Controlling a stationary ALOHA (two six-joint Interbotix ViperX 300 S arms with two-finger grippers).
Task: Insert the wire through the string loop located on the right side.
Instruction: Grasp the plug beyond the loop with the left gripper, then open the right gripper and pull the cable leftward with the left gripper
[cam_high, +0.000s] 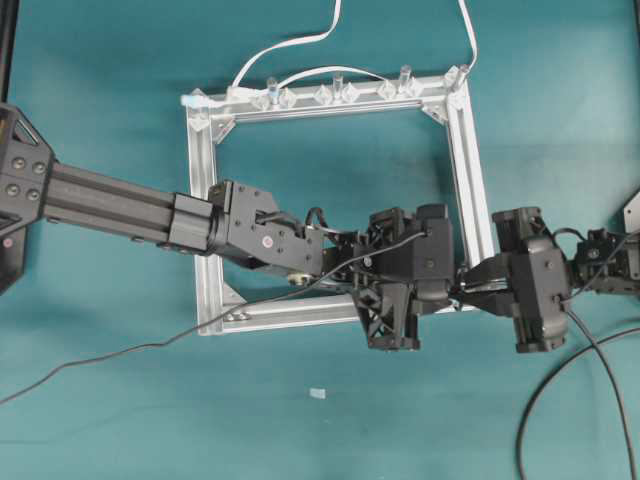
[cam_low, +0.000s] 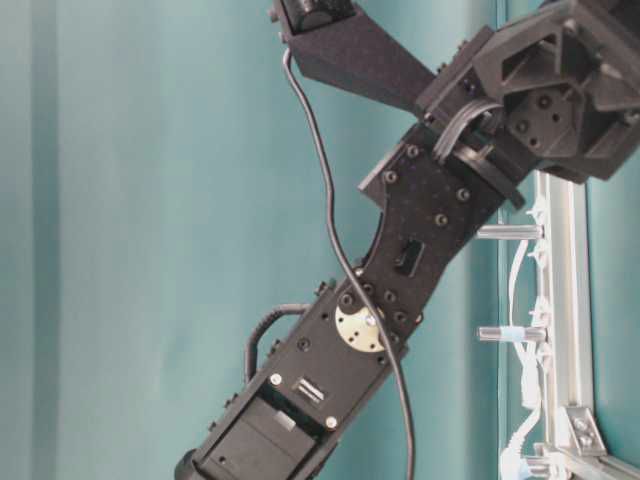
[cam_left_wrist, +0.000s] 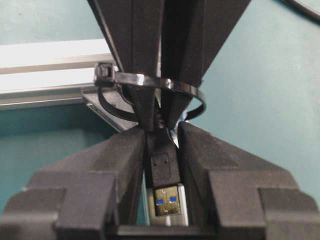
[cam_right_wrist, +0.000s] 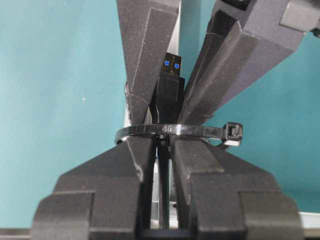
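The left pincer (cam_left_wrist: 161, 150) squeezes the plug of the wire (cam_left_wrist: 164, 172), and the right pincer (cam_right_wrist: 161, 150) pinches the thin cord just behind it. The plug pokes through the string loop (cam_right_wrist: 175, 130) — it looks like a dark plastic tie — by the metal frame (cam_high: 470, 170) on the desk (cam_high: 100, 80).

The string loop (cam_right_wrist: 170, 130) bears the number "46".

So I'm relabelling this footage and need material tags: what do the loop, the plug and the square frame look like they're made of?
The loop looks like a black plastic cable tie: flat, faintly glossy band with a moulded locking head. The plug has a matte black shell, probably moulded plastic, and a shiny metal tip with blue inserts. The frame looks like brushed aluminium extrusion: pale silver, slotted rails.
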